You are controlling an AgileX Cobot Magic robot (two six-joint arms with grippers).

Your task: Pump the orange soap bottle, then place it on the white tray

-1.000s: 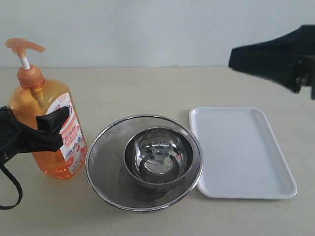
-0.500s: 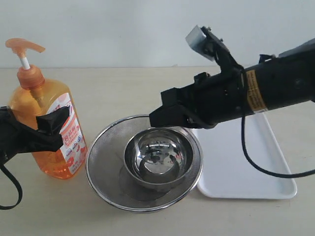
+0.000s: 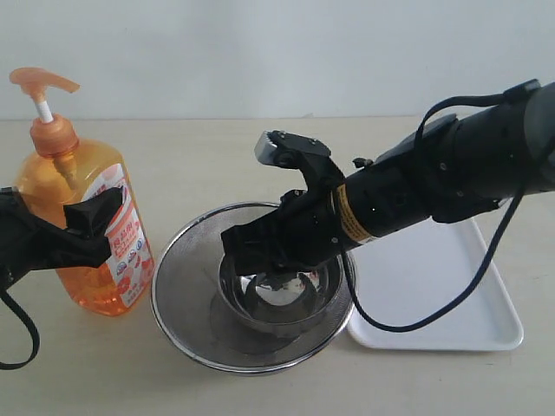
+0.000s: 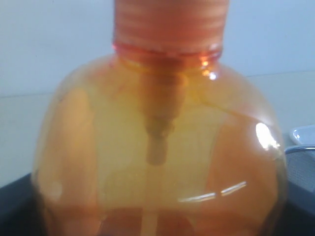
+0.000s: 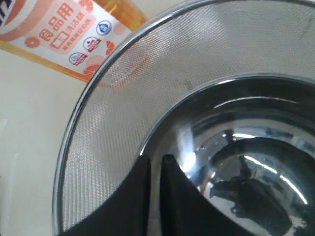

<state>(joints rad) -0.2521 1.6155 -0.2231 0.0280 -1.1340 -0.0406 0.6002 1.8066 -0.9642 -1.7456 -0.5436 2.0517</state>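
Orange soap bottle [image 3: 52,182] stands upright at 9 o'clock on the table, well apart from the white tray [image 3: 434,286] at 3 o'clock, with a steel strainer [image 3: 173,277] holding a bowl [image 3: 277,299] between them. We see the left gripper [image 3: 87,227] with its jaws set wide across the bottle's middle, one finger over the label, and we judge that it is clamping the bottle rather than merely flanking it. The right gripper [image 3: 234,247] has its tips pressed together on nothing and hangs over the bowl, near the bottle's 3 o'clock side. We judge the bottle nearly full, so heavy for its size. Its walls look smooth and rounded, likely slick and a little springy under a squeeze. The pump head [image 3: 39,82] on its thin stem makes a poor handle. We would grip low across the broad body, or just under the collar, and press the pump straight down so nothing tips.
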